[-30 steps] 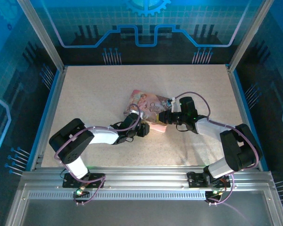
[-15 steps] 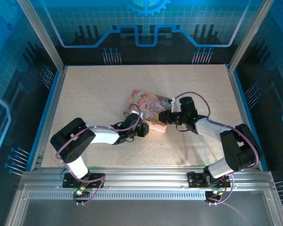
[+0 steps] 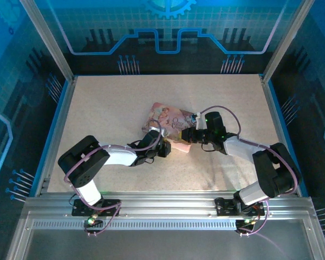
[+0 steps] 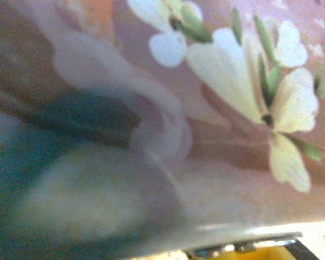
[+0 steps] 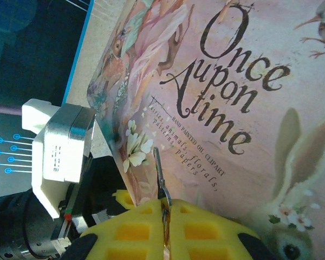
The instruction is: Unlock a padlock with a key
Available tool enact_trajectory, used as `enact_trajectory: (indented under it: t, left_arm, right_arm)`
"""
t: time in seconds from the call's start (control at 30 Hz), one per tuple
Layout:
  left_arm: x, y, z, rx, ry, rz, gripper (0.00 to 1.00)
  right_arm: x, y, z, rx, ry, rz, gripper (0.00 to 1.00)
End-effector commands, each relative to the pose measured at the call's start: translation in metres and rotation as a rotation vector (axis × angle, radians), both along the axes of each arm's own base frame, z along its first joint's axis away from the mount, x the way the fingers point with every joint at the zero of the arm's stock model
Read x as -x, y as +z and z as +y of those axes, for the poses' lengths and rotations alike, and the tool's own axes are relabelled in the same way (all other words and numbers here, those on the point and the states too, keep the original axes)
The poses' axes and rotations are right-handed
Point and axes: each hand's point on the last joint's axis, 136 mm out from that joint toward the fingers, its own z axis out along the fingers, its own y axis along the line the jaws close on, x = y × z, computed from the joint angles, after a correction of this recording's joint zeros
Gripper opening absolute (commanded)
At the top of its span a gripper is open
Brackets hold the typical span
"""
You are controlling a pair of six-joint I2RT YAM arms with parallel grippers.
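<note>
The right gripper (image 5: 166,208) is clenching a thin silvery key (image 5: 159,173), whose blade is sticking out just ahead of its fingertips, over the lid of a pink picture tin (image 5: 249,81). The left gripper (image 3: 165,148) is sitting close against the tin's edge, opposite the right one; whether its jaws are closed cannot be told. The padlock cannot be made out.

Two arms (left (image 3: 119,156), right (image 3: 244,147)), one pink picture tin (image 3: 170,120), one thin key (image 5: 158,173), one table (image 3: 108,108).
</note>
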Motion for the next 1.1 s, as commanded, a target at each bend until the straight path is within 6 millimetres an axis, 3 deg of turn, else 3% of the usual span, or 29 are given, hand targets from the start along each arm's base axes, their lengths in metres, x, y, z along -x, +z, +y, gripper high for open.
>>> enact_trajectory:
  t: [0.0, 0.37, 0.57, 0.87, 1.07]
  left_arm:
    - [-0.015, 0.019, -0.004, 0.052, 0.043, -0.050, 0.39]
    - [-0.018, 0.022, -0.004, 0.057, 0.063, -0.056, 0.33]
    - [-0.019, 0.023, -0.005, 0.064, 0.062, -0.060, 0.20]
    - [-0.009, 0.035, -0.008, 0.119, 0.051, -0.024, 0.16]
    - [0.004, 0.046, -0.009, 0.195, 0.073, 0.039, 0.14]
  right_arm:
    - [0.039, -0.047, -0.009, 0.107, 0.011, 0.191, 0.09]
    - [0.041, -0.048, -0.006, 0.107, 0.018, 0.195, 0.09]
    - [0.042, -0.043, -0.003, 0.101, 0.029, 0.178, 0.09]
    - [0.035, 0.001, -0.006, 0.097, 0.035, -0.022, 0.08]
    - [0.046, 0.023, -0.019, 0.121, 0.015, -0.167, 0.08]
